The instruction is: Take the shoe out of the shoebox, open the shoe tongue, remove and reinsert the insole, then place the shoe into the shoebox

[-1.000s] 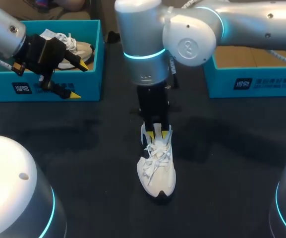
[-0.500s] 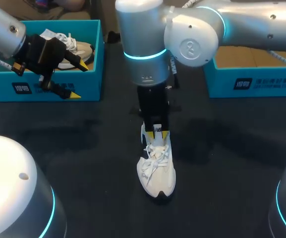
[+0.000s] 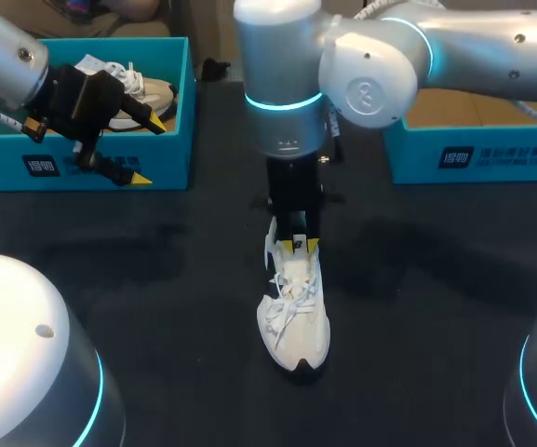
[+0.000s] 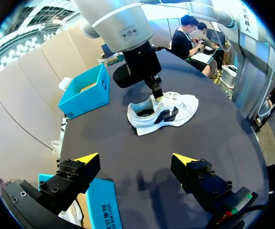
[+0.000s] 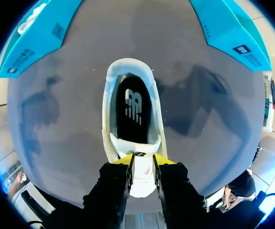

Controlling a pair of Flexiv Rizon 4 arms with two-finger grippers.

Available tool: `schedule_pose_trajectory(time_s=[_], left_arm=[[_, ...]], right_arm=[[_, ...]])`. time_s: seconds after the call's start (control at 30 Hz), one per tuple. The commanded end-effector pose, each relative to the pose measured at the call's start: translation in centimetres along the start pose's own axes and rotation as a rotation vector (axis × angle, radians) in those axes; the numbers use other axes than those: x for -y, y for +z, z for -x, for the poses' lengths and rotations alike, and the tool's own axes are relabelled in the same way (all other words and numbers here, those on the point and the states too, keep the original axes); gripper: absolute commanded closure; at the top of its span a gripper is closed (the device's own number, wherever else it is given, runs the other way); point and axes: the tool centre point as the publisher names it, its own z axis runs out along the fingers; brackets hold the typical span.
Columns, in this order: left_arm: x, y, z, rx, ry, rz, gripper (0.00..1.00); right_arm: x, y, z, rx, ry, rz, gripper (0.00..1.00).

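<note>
Dark tabletop carries a teal left shoebox at the far side, and everything else is placed from it. The shoe stands upright on its sole well to the right of that box and nearer the robot. Its long axis runs near-to-far, with the toe toward the robot and the heel toward the far edge. It is a white trainer with white laces, a dark patch on its side and a dark rim under the toe. Its mouth gapes, showing a black insole with a white mark. The right claw comes straight down at the front of that mouth, its yellow tips pinched close on the white tongue from both sides. The left claw hangs at the left shoebox's front right corner, its fingers spread wide with nothing between them. A second shoe lies inside the left shoebox. A right shoebox sits far across from it, beyond the shoe.
</note>
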Motion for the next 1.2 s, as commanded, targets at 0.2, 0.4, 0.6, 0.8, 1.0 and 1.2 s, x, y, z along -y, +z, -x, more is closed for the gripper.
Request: schedule_pose_trajectory(time_s=[0.2, 0.4, 0.6, 0.8, 1.0, 1.2], left_arm=[[0.0, 0.0, 0.0, -0.001, 0.000, 0.004, 0.00], [0.0, 0.0, 0.0, -0.001, 0.000, 0.004, 0.00], [0.0, 0.0, 0.0, -0.001, 0.000, 0.004, 0.00], [0.0, 0.0, 0.0, -0.001, 0.000, 0.004, 0.00], [0.0, 0.0, 0.0, -0.001, 0.000, 0.004, 0.00], [0.0, 0.0, 0.0, -0.001, 0.000, 0.004, 0.00]], right_arm=[[0.8, -1.7, -0.7, 0.009, 0.002, 0.043, 0.73], [-0.6, 0.0, -0.8, -0.011, -0.019, 0.027, 0.76], [-0.8, 0.4, -0.5, -0.018, -0.024, 0.023, 0.78], [0.0, -2.2, 0.5, 0.027, -0.032, 0.066, 0.75], [-0.5, -4.4, 1.2, 0.058, -0.152, 0.177, 0.68], [-1.8, -5.6, 1.3, 0.135, -0.425, 0.247, 0.57]])
